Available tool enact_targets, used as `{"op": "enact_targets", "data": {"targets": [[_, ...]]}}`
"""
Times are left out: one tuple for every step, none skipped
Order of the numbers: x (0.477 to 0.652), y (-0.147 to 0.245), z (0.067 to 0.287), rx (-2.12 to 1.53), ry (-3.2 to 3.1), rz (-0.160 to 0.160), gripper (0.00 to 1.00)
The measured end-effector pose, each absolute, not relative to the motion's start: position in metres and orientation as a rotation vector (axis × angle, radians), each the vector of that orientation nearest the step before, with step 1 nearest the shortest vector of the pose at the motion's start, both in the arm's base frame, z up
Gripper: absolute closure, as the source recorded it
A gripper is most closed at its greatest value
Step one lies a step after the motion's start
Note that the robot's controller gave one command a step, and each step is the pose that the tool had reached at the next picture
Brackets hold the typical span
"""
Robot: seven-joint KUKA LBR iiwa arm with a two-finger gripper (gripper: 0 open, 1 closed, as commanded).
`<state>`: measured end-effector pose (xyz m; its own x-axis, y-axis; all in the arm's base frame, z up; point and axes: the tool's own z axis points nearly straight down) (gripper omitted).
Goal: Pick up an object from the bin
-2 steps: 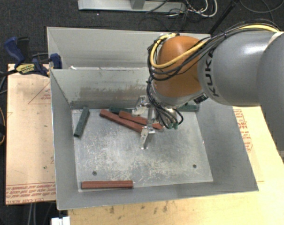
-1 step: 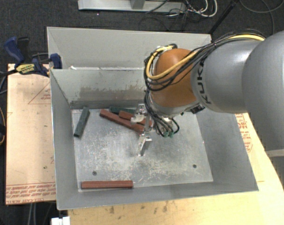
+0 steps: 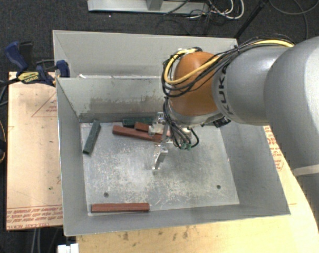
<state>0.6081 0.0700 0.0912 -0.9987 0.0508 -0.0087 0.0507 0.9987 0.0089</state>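
**1. Status.** The gripper [image 3: 158,164] hangs low over the bare floor of the bin [image 3: 201,186]. Nothing is visible in its grasp. Whether the pincer stands apart or together cannot be told, because the orange cover [image 3: 193,88] on the wrist and its cabling mask the mechanism.

**2. Contents.** All positions are referenced to the upper brown bar [image 3: 133,132], a reddish-brown strip lying flat near the back wall.
- Dark green piece [image 3: 129,123]: behind the bar on the back-wall side, with a short brown piece between them.
- Grey-green bar [image 3: 90,137]: apart from the bar, toward the view's left, lying at a tilt.
- Lower brown bar [image 3: 119,207]: well in front of the bar, near the front wall.
- Gripper: just beside the bar's right end, on its front side. That end runs under the wrist hardware.

**3. Step in hand.** By judgement this is the approach stage, and no pick is made yet. The upper brown bar is the nearest of the 5 things and the likeliest candidate, though this is not confirmed.

**4. Next move.** A pick of that bar calls for a short shift back toward it, alignment across its narrow width, and clearance from the short brown and dark green pieces.

**5. Markings.** The grey arm [image 3: 264,83] carries dark lettering that reads "KU", with the rest turned away. No writing is legible on the things in the bin.
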Motion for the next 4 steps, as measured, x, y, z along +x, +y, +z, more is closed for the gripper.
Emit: {"op": "enact_targets", "data": {"targets": [[0.6486, 0.0499, 0.089, -0.102, 3.117, 0.008, 1.0], [0.6452, 0.0487, 0.0865, -0.104, 3.133, 0.004, 0.0], [0.6475, 0.0487, 0.0879, -0.101, 3.122, 0.006, 1.0], [0.6475, 0.0487, 0.0879, -0.1, 3.122, 0.006, 1.0]]}}
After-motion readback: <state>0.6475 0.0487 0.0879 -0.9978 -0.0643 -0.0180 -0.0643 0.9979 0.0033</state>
